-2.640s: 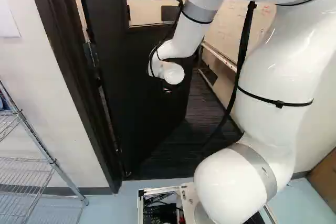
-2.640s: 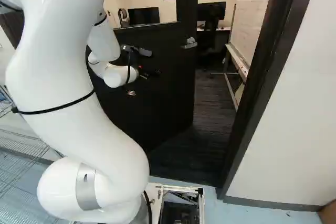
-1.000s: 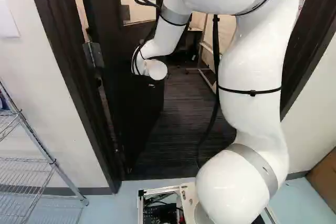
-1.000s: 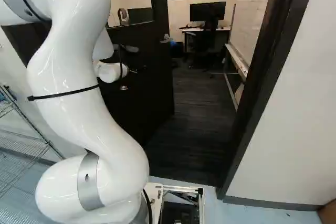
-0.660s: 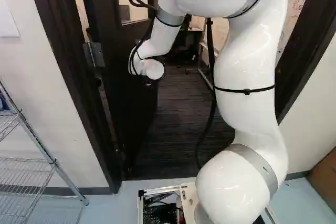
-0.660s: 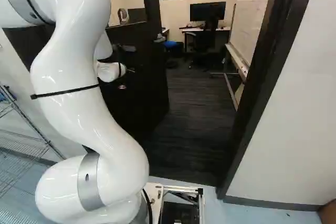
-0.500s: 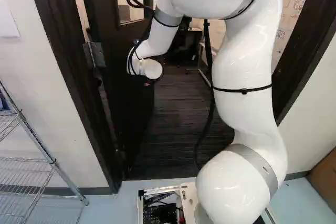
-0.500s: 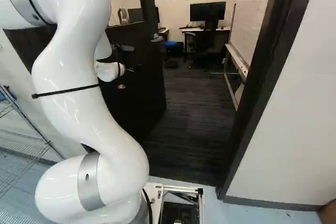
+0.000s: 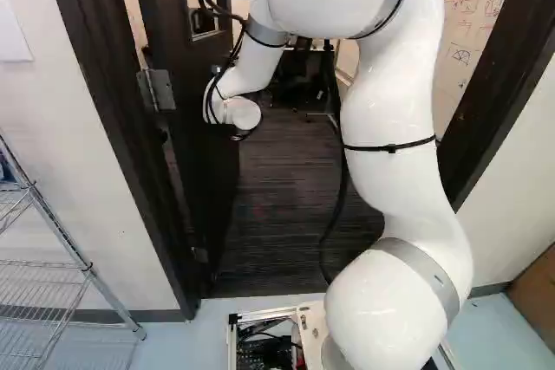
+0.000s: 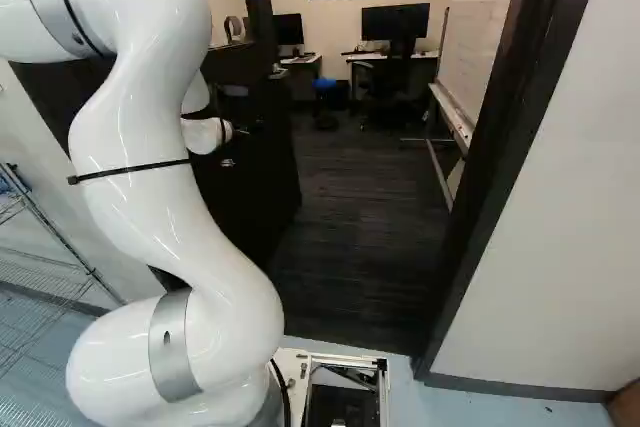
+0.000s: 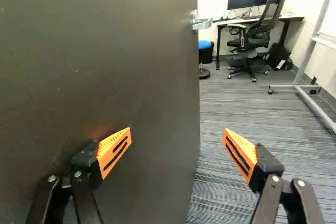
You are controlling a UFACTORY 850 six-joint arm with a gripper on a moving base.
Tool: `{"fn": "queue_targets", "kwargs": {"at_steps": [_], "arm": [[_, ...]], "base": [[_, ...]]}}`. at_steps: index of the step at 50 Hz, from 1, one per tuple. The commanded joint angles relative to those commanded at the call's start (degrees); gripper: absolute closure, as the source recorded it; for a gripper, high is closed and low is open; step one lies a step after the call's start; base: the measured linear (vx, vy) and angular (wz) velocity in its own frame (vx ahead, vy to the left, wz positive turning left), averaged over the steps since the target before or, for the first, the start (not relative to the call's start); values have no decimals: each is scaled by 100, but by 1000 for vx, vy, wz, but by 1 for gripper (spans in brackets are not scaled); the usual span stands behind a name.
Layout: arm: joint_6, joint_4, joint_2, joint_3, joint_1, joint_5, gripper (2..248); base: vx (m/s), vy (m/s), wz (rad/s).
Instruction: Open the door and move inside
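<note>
Black door [image 11: 105,51] ajar inward, at left of left base view | gripper [image 11: 177,132] spread wide, gripping nothing, one finger close by the panel | step: likely pushing | next: widen clearance, then drive base [image 9: 310,328] through doorframe [image 10: 500,167]

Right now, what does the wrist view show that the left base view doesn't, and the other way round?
Only the wrist view: the orange pads of the open hand, and a blue-topped stool just past the door's edge.

Only the left base view: the door's upper hinge, the wire shelf beside the doorway, and the big white arm.

Both: the door, standing open, and the dark striped carpet inside the room.
</note>
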Motion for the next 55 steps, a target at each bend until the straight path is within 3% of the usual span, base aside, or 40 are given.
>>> {"fn": "queue_targets", "kwargs": {"at_steps": [22, 55], "arm": [[0, -235, -270, -346, 112, 0, 3], [0, -584, -296, -381, 125, 0, 3]], "base": [[0, 0, 0], [0, 0, 0]]}}
